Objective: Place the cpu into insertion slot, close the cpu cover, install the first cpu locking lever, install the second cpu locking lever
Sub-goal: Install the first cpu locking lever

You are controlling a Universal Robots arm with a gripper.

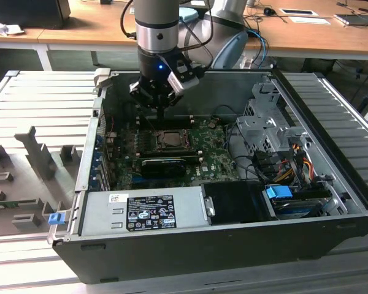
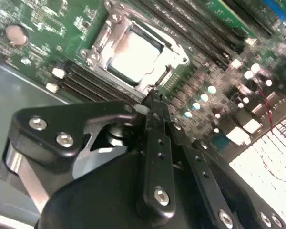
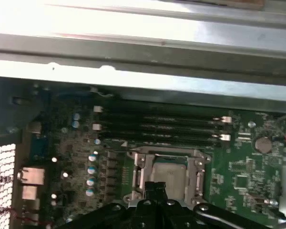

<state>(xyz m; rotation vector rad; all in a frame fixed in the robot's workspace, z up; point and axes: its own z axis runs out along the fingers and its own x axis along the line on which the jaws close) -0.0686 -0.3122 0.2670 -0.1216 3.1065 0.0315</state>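
Second wrist view, tool (image 2: 153,98) pinched closed, near cpu (image 2: 133,55) (framed by cpu cover (image 2: 101,42))

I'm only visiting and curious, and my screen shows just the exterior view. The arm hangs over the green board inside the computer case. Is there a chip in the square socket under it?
Observer: Yes. In both wrist views the cpu lies flat in the socket, and its pale top shows through the opening of the cpu cover, which is folded down around it.
Operator: And the claw at the arm's end, is it grabbing anything?
Observer: In the second wrist view the end effector is shut, with its tip right at the socket's edge beside the cpu cover. I cannot tell whether it touches the cover.
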